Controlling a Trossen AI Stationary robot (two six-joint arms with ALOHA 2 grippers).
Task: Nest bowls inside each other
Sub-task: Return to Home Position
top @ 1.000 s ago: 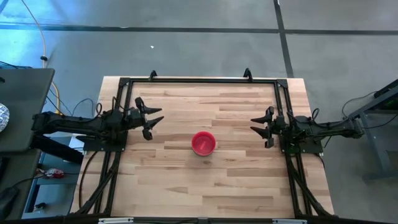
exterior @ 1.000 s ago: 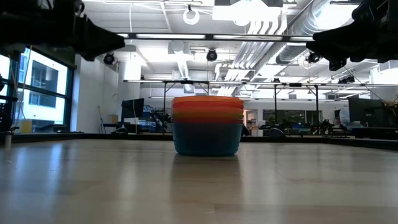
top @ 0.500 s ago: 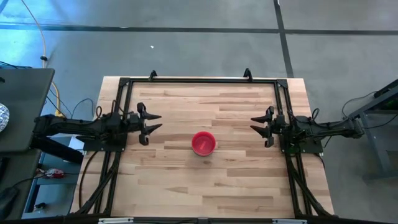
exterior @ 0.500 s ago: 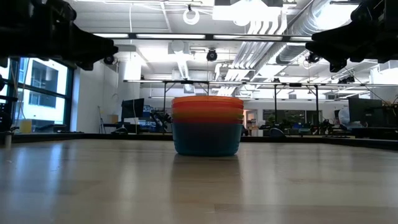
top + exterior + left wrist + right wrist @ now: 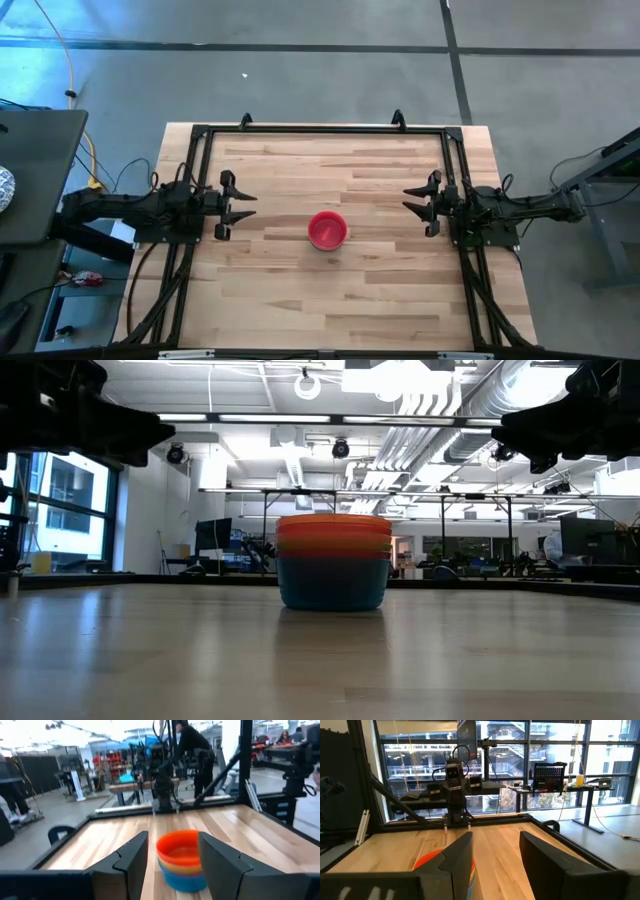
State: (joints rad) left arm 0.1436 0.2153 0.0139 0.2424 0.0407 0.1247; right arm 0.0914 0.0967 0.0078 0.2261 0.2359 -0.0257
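Wooden table point(image 5: 350, 290): the bowls point(image 5: 327, 229) sit nested in one stack near its centre, red-orange on top, teal blue at the bottom. At either side, left gripper point(image 5: 240, 203) and right gripper point(image 5: 410, 200) hover well apart from the stack, fingers spread, holding nothing.

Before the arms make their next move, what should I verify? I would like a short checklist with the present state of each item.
1. Stack of bowls stands upright near the middle of the table: ok.
2. Left gripper is open and empty: ok.
3. Right gripper is open and empty: ok.
4. Both grippers are apart from the stack, one on each side: ok.
5. No loose bowl lies elsewhere on the table: ok.
6. All six bowls are in the stack: cannot tell; in the low view the rims sit too close together to count.
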